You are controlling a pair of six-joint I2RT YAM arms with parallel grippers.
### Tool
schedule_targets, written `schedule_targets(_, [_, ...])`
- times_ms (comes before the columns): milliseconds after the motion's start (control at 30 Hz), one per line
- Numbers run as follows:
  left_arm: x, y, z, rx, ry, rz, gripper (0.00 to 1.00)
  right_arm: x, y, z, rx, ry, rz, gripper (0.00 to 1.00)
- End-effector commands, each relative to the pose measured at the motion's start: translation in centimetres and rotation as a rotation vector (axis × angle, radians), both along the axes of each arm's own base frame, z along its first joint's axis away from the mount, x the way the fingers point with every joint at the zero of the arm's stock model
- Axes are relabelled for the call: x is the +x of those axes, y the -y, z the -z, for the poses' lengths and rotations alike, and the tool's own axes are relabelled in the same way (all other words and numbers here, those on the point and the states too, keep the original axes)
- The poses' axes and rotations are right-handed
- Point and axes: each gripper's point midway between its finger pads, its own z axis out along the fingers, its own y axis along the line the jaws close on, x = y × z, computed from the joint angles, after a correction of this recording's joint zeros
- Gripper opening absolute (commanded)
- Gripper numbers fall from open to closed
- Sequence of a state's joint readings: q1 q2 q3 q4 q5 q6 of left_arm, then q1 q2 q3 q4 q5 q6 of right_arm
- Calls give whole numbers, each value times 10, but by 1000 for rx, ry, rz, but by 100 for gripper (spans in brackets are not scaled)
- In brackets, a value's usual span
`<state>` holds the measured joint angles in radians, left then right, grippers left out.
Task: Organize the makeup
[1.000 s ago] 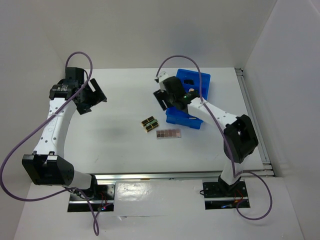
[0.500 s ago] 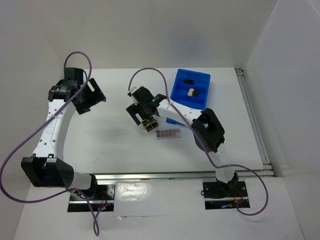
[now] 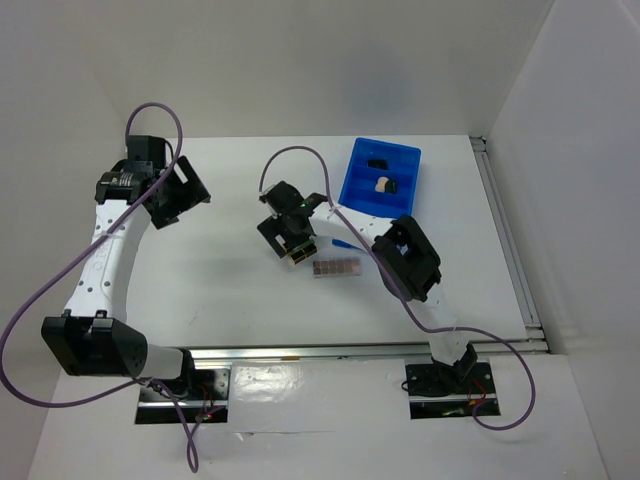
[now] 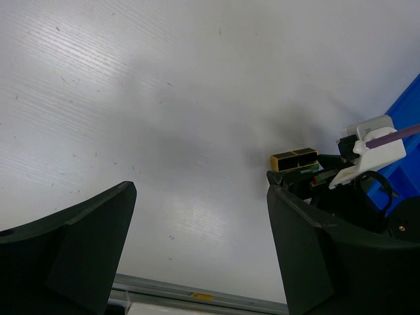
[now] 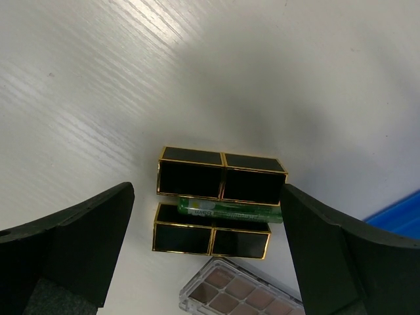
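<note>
**Status change.** The right gripper [image 3: 289, 228] has left the blue bin [image 3: 405, 165] and moved to the bin's left, on the side toward the arm bases. It now hangs directly over the two black-gold lipstick tubes [image 5: 222, 174]. Its jaws are spread wide and carry nothing — the tubes lie between the fingers, not yet contacted. The bin, covered by the arm a second ago, is now exposed. A beige sponge [image 3: 382, 184] and some dark items sit inside, so part of the makeup is judged already sorted.

**Remaining stock.** The rest lies on the surface [image 3: 220, 290], all left of the bin:
- the two tubes, side by side
- a green stick [image 5: 230, 210], lying in the gap between them
- the palette strip [image 5: 239, 298], just beside one tube

**Left gripper.** The left gripper [image 3: 178, 195] is parked well to the bin's left, jaws released and empty — unchanged.

**Assessment.** The step in hand is a pick from the tube cluster. Caution: closing across both tubes may also trap the green stick.
</note>
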<state>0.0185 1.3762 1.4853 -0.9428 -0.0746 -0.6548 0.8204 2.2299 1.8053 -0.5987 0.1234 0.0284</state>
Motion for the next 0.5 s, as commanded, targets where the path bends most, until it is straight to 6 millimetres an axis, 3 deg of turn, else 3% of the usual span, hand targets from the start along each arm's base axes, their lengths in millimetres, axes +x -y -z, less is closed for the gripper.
schedule_targets(0, [-3, -5, -11, 23, 39, -2, 95, 8, 4, -7, 4, 42, 41, 100])
schedule_targets(267, [0, -5, -12, 23, 39, -2, 95, 23, 5, -24, 31, 132, 103, 100])
schedule_targets(467, [1, -5, -15, 23, 48, -2, 95, 25, -2, -7, 30, 110, 81, 100])
